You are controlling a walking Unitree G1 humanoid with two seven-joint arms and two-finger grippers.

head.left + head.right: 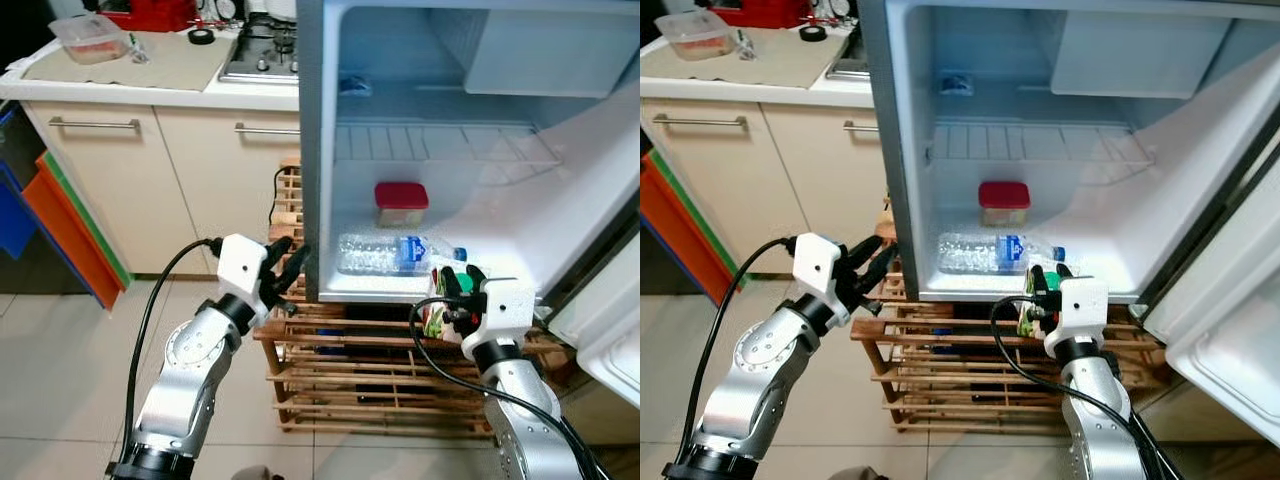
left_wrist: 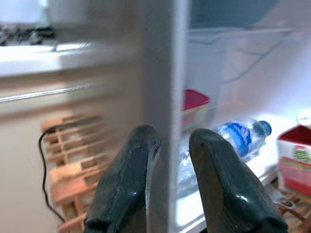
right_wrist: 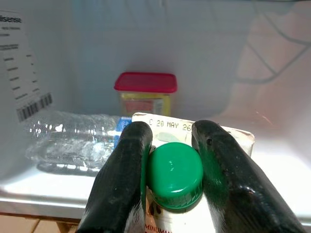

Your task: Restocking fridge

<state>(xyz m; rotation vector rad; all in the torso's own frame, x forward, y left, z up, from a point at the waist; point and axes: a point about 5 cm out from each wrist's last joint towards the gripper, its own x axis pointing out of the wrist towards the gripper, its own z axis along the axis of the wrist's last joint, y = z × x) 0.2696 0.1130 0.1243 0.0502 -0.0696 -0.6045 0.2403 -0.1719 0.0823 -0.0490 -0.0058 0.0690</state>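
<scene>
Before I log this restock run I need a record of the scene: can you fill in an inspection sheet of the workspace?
Surface: fridge floor, white, lit, door open.
Job's things: carton with green cap, held at the fridge's front edge; water bottle lying on its side; red-lidded container upright behind it.
Clutter: wooden rack under the fridge.
Grippers: right gripper shut on the carton's cap; left gripper at the fridge's left wall, empty, fingers apart.
Cables: black cable along the left arm, another on the right.
Surroundings: counter with plastic tub, hob, cupboards.
</scene>
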